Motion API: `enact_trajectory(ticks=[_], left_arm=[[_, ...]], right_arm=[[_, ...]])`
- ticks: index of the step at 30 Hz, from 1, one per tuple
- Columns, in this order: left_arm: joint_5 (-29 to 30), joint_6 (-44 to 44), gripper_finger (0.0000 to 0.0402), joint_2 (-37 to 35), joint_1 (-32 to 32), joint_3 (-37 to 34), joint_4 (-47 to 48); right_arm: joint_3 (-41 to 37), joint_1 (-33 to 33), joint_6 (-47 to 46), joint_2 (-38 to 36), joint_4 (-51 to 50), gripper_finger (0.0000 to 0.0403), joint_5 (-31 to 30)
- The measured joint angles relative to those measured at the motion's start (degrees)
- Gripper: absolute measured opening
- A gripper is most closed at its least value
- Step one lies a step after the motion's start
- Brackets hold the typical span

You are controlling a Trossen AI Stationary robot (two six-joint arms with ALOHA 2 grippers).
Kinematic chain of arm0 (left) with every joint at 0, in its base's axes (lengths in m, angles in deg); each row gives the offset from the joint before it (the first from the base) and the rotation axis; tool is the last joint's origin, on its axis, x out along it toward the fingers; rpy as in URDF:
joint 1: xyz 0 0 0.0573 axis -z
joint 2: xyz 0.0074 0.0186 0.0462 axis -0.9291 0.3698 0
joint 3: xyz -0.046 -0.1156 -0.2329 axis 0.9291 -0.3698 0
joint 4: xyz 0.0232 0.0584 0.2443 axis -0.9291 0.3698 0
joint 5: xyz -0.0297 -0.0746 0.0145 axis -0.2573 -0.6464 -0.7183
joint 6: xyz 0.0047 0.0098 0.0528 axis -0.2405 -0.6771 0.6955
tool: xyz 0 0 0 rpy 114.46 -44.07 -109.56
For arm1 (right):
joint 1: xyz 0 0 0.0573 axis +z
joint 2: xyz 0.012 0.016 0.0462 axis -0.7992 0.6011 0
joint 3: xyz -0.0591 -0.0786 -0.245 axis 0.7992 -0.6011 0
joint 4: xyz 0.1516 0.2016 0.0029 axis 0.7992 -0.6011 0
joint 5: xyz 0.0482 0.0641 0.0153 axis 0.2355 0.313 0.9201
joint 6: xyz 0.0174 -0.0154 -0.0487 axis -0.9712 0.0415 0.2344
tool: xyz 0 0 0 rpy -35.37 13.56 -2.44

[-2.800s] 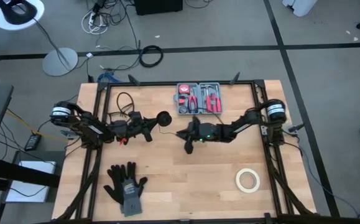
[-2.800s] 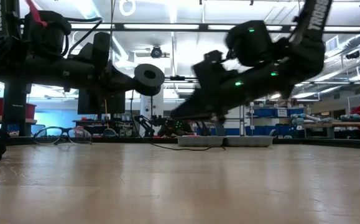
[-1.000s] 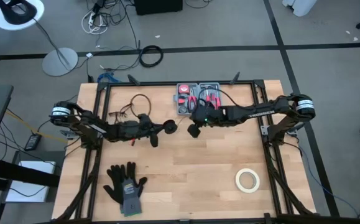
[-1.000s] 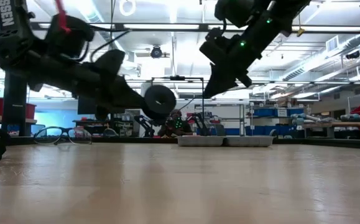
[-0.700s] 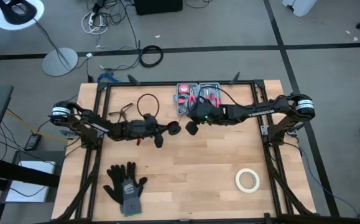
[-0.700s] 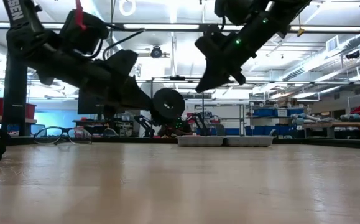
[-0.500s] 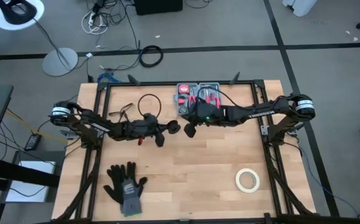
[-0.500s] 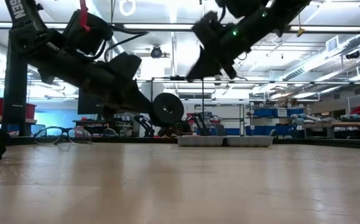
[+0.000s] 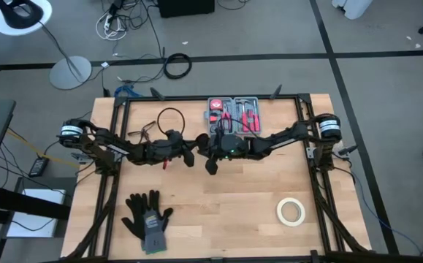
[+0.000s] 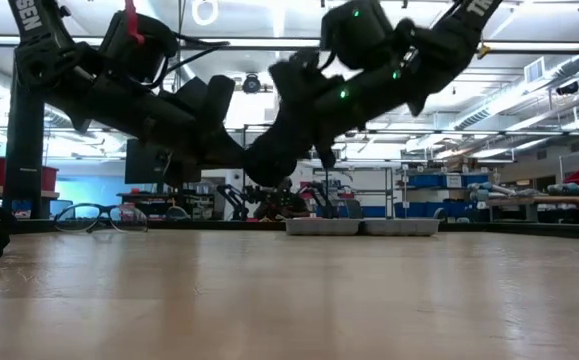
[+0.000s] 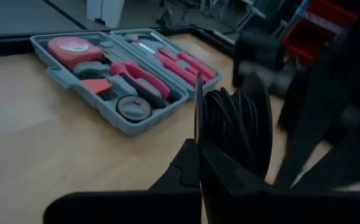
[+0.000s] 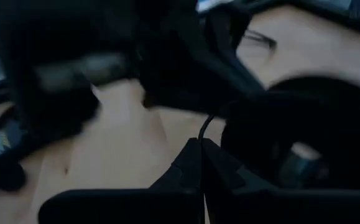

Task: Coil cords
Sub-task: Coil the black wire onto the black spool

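1. Grey plastic, your tool case [image 9: 232,116] lies open at the far middle of the tabletop [image 9: 240,197]; it holds red-handled hand tools and a red tape measure, each in its moulded slot, as the left wrist view shows.
2. Pale wood planks make up the tabletop, framed by dark metal rails.
3. Your cord [image 9: 169,117] is a very thin black wire; it is wound on a round black disc [image 11: 239,127] held above the tabletop's middle.
4. Your left gripper [image 9: 189,155] has its fingers closed on that disc, gripping one of its flat edges.
5. Your right gripper [image 9: 210,166] sits just beside the left one, fingers closed; a thin strand of wire meets their tips in the right wrist view.
6. Black knit gloves [image 9: 147,215] lie near the front left corner.
7. White and ring-shaped, a tape roll [image 9: 291,211] lies flat near the front right.
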Motion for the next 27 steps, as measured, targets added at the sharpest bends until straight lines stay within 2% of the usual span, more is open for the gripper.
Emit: enact_trajectory(ticks=[5, 10, 15, 23, 27], left_arm=[[0.5, -0.8, 0.0, 0.0, 0.0, 0.0, -2.0], [0.4, -0.8, 0.0, 0.0, 0.0, -0.7, -6.0], [0.2, -0.8, 0.0, 0.0, 0.0, -4.4, -13.1], [-0.2, -2.5, 0.0, 0.0, 0.0, -8.6, -17.1], [-0.5, -2.4, 0.0, 0.0, 0.0, -8.9, -17.3]], right_arm=[[0.0, -0.1, -1.5, 2.0, -3.8, 0.0013, -0.4], [0.0, -0.3, -2.6, 1.5, -14.4, 0.0025, -0.4], [-1.0, -0.6, -3.7, -0.1, -22.0, 0.0027, -0.4], [-9.4, 0.5, -8.7, -5.8, -21.8, 0.0019, -0.2], [-14.5, 2.1, -12.2, -10.3, -18.5, 0.0018, -0.3]])
